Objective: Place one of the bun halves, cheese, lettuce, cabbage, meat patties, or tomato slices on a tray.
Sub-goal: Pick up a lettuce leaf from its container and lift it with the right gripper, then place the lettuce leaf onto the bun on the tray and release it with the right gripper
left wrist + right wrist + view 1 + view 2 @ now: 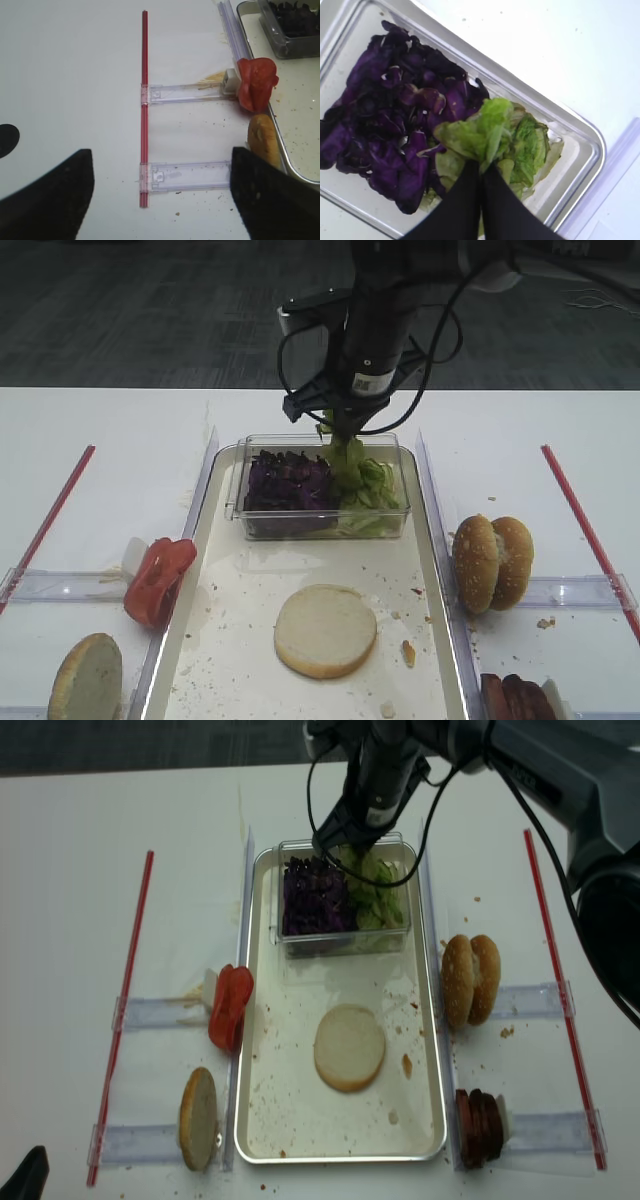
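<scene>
My right gripper (pixel 340 436) is shut on a clump of light green lettuce (pixel 485 131), pinched between its black fingertips just above the clear box (pixel 320 525). The box holds purple cabbage (pixel 288 483) on the left and more lettuce (pixel 372 485) on the right. It stands at the far end of the white tray (pixel 250 610). A bun half (pixel 325 630) lies cut face up in the tray's middle. My left gripper (pixel 161 160) is open over bare table left of the tray, holding nothing.
Tomato slices (pixel 158 580) and a bun half (pixel 87 678) stand on clear holders left of the tray. Seeded bun halves (pixel 492 562) and meat patties (pixel 518 700) stand on its right. Red strips (pixel 50 515) run down both sides of the table.
</scene>
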### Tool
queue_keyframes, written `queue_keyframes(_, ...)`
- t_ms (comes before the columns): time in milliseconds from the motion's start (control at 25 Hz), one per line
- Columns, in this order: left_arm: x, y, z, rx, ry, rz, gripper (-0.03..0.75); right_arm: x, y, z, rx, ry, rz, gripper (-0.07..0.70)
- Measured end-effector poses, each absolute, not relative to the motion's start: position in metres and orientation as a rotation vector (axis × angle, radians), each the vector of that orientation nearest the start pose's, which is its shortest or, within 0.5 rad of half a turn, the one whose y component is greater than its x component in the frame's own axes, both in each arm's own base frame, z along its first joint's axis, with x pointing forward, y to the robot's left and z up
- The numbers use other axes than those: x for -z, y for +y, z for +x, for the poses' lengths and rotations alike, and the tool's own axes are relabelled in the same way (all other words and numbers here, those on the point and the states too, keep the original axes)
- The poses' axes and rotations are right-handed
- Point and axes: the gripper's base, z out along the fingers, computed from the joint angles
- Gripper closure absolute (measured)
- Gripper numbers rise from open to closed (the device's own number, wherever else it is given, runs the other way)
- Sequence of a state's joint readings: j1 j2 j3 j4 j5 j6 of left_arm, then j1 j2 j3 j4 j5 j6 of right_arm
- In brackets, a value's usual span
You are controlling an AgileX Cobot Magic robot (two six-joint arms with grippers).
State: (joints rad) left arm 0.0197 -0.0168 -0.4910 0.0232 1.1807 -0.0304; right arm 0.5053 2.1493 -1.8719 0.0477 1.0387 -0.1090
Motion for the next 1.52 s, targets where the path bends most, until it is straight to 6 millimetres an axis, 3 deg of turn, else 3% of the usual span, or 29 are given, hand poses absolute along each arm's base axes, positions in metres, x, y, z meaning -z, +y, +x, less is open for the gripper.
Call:
queue_keyframes(240,-0.265,0.002,-0.012,-0.022,2.156,-0.057,0.165,-0.255,0.227,0.403,-0.163,2.670,-0.828,0.594)
queue_keyframes(600,-0.265,0.002,-0.012,-0.022,2.156,-0.057,0.165,-0.259,0.222,0.394,-0.145,2.758,-0.844,0.594)
queue_keyframes(1000,-0.265,0.002,-0.012,-0.022,2.156,-0.057,0.165,-0.294,0.212,0.378,-0.138,2.723,-0.792,0.594)
queue_keyframes(1520,-0.265,0.002,-0.012,-0.022,2.156,-0.057,0.165,-0.272,0.177,0.315,-0.085,2.883,-0.821,0.594)
